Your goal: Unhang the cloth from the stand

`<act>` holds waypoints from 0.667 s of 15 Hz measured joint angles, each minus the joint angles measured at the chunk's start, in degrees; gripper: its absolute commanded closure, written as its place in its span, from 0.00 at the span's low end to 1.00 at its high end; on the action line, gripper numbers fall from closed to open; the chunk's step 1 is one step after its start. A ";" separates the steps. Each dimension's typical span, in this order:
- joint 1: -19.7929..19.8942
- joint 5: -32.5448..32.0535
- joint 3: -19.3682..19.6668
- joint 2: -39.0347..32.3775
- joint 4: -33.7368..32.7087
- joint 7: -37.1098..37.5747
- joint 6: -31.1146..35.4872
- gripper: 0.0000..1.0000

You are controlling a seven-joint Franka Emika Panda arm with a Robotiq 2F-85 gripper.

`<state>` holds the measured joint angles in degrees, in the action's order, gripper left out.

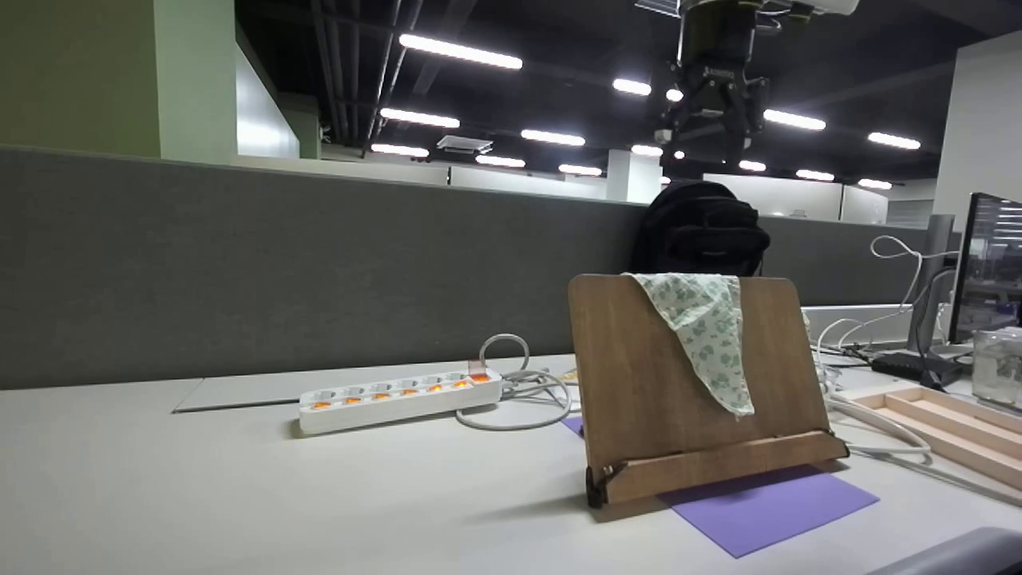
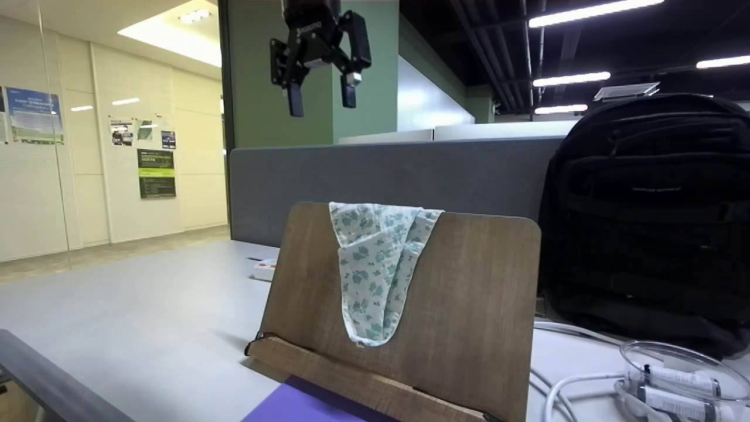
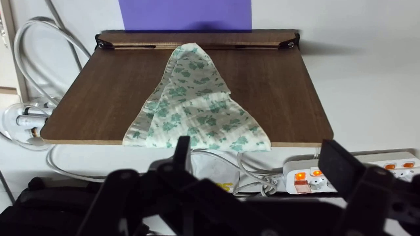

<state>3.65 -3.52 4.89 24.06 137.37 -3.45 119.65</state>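
Wide-set claw [image 2: 322,101] above cloth [image 2: 372,269] on stand [image 2: 469,281]

Position: The cloth hangs from the stand's top edge, down the front face, its lower end short of the ledge [image 1: 722,469]. In both exterior views the claw hangs higher than the cloth, the two well apart. In the wrist view one finger [image 3: 181,152] overlaps the cloth's upper edge by line of sight. The jaws stand wide, a broad gap between the fingers. The stand rests on the bench [image 1: 239,479], a purple sheet [image 1: 770,511] showing under its front.

Markings: In an exterior view, white lettering [image 2: 309,28] on the claw reads "ROBOTIQ". The bag [image 2: 650,246] carries a small pale mark that appears to be a brand name, too small to read. Wall posters [image 2: 156,158] bear text that is illegible. Yellow letters [image 3: 224,186] on a white item [image 3: 210,167] behind the stand cannot be read.

Condition: The cloth is whitish with a green leafy print and a thin pale hem. It is broad along the stand's top edge and tapers to a narrow lower end. A fold runs lengthwise along one side, and creases cross the upper part.
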 measured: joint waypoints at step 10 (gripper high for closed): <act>2.69 -1.85 2.19 -2.00 0.51 -1.58 4.13 0.00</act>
<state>6.35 -5.38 7.09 22.05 137.88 -5.03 123.78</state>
